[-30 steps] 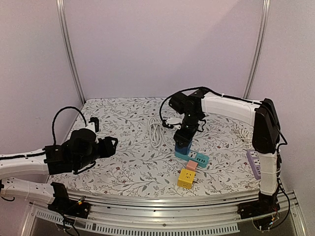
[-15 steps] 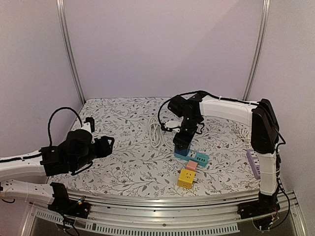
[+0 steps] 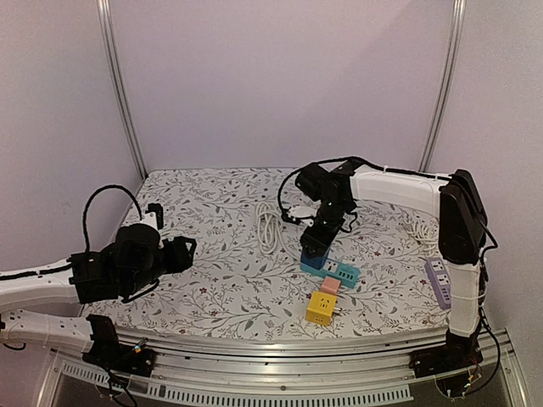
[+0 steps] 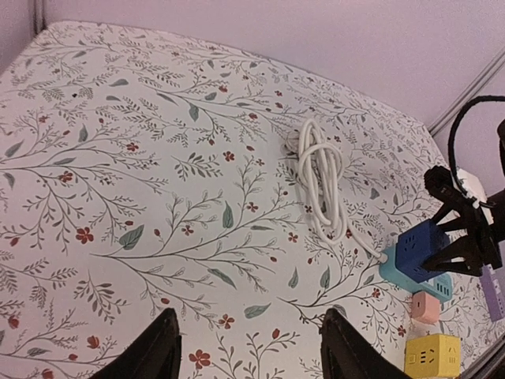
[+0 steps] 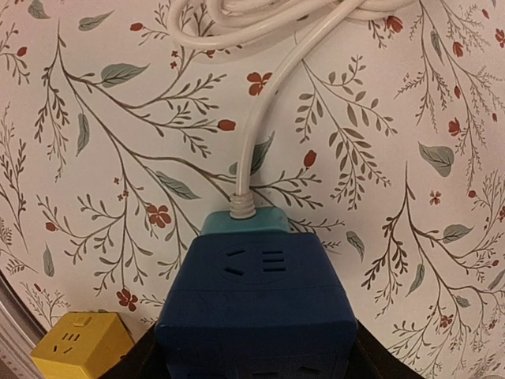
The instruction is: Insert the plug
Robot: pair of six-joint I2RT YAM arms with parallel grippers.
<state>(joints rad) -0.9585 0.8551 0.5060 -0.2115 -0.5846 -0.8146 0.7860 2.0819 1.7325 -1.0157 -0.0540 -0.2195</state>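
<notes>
A dark blue cube plug sits on the end of a teal power strip, whose white cable runs away to a coil. My right gripper is shut on the blue cube, with a finger on each side. From above, the right gripper stands over the cube and the strip. My left gripper is open and empty, above the bare cloth at the left. In the left wrist view the cube is far to the right.
A pink cube and a yellow cube lie just in front of the teal strip. The coiled white cable lies mid-table. A purple power strip lies by the right arm's base. The floral cloth covers the table.
The left arm has drawn back a little to the left. The right wrist has shifted slightly while it stays on the blue cube over the strip.
</notes>
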